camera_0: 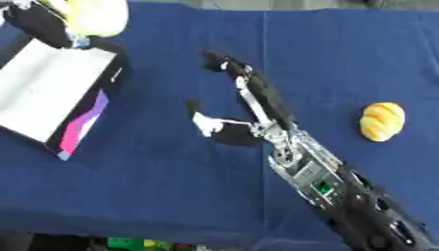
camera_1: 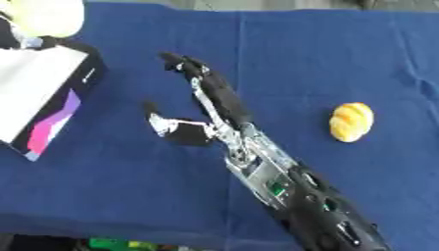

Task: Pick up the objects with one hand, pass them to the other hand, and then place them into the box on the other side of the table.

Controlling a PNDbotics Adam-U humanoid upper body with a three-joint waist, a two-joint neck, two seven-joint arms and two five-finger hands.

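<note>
- The robot's right hand (camera_0: 249, 115) lies mid-table over the dark blue tablecloth (camera_0: 171, 186), fingers gently bent and pointing to the upper left and thumb splayed to the left; it holds nothing.
- The left hand (camera_0: 43, 22) shows only in part at the upper left corner, above the white open box with black sides and a pink-purple stripe (camera_0: 43, 90). A pale yellow-green rounded object (camera_0: 90, 14) sits in or against it, but whether the fingers are curled round it I cannot tell.
- A ribbed orange-yellow object, like a small bread roll or gourd, (camera_0: 382, 121) rests on the cloth to the right, well apart from the right hand.
- Judged from this, the pale object is about to go into the box: it should be brought over the white interior, clear of the black wall, and lowered before release.
- The right hand looks free to turn toward the ribbed object next; an approach from above, fingers either side, would suit its rounded shape.
</note>
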